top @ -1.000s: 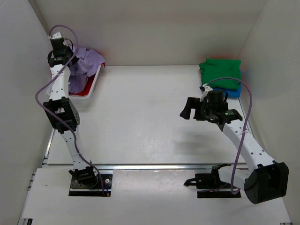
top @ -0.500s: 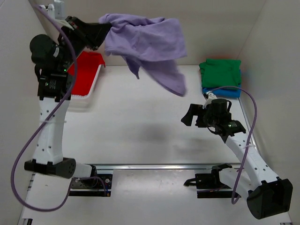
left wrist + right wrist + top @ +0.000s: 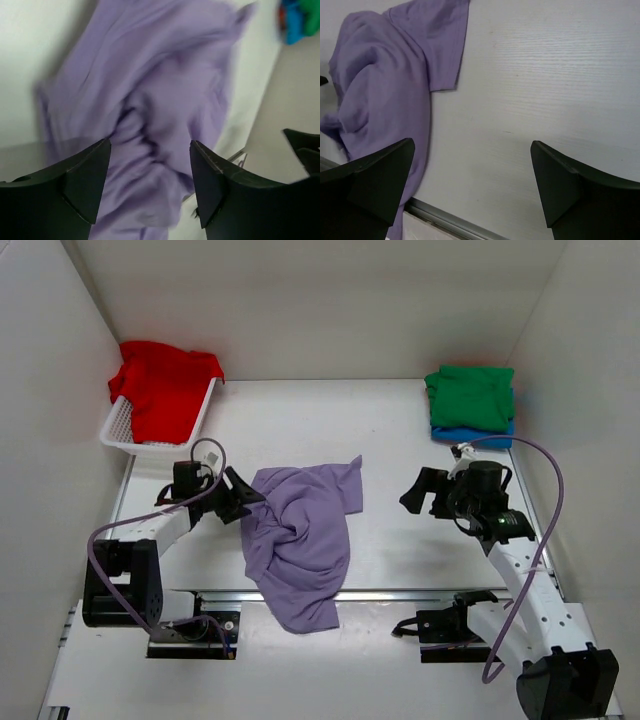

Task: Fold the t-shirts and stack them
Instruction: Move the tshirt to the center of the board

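Note:
The lavender t-shirt (image 3: 300,540) lies crumpled on the table left of centre, and its lower part hangs over the front edge. My left gripper (image 3: 241,499) sits low at its left side, open; in the left wrist view the lavender t-shirt (image 3: 150,90) fills the space beyond the spread fingers of that gripper (image 3: 150,150). The red t-shirt (image 3: 160,390) lies in the basket. A folded green t-shirt (image 3: 470,395) rests on the blue t-shirt (image 3: 470,434) at the back right. My right gripper (image 3: 415,490) hovers open over bare table, right of the lavender t-shirt (image 3: 385,85).
The white slotted basket (image 3: 150,448) stands in the back left corner. White walls close in the left, back and right sides. A metal rail (image 3: 420,592) runs along the table's front edge, with both arm bases just in front of it.
My left arm pulled the lavender shirt out of the basket, swung it over the table and came down low; its jaws have opened and the shirt now lies on the table. The right gripper drifted slightly right.

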Available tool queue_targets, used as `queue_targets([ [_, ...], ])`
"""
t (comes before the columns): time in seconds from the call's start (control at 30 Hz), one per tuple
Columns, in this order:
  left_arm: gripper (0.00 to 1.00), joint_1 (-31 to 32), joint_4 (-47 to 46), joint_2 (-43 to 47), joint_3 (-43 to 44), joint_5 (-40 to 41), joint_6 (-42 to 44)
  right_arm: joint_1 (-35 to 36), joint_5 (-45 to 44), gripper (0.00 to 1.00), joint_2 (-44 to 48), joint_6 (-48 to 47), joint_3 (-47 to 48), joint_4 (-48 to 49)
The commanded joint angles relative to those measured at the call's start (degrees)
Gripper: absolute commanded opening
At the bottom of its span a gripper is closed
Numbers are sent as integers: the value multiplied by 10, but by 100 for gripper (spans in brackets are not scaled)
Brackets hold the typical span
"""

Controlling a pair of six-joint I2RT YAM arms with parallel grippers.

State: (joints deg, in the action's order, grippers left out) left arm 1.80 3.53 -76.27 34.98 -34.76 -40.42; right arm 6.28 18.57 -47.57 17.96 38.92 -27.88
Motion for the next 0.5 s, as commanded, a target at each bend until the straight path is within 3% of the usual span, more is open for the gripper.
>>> queue_targets([
  [0.0,75,6,14,68,-4,0,30,12,12,99,-22,-17,-3,12],
  [0.1,74,48,71,93,1,65,56,56,16,99,-56,-11,-4,25],
  [0.23,75,65,134,136,-21,63,58,169,-17,99,-98,22,-7,48],
  [0.3,80,93,184,178,-37,70,54,223,-28,99,-147,37,-17,71],
  [0.47,81,132,219,255,-81,100,20,214,-37,100,-210,35,-45,154],
])
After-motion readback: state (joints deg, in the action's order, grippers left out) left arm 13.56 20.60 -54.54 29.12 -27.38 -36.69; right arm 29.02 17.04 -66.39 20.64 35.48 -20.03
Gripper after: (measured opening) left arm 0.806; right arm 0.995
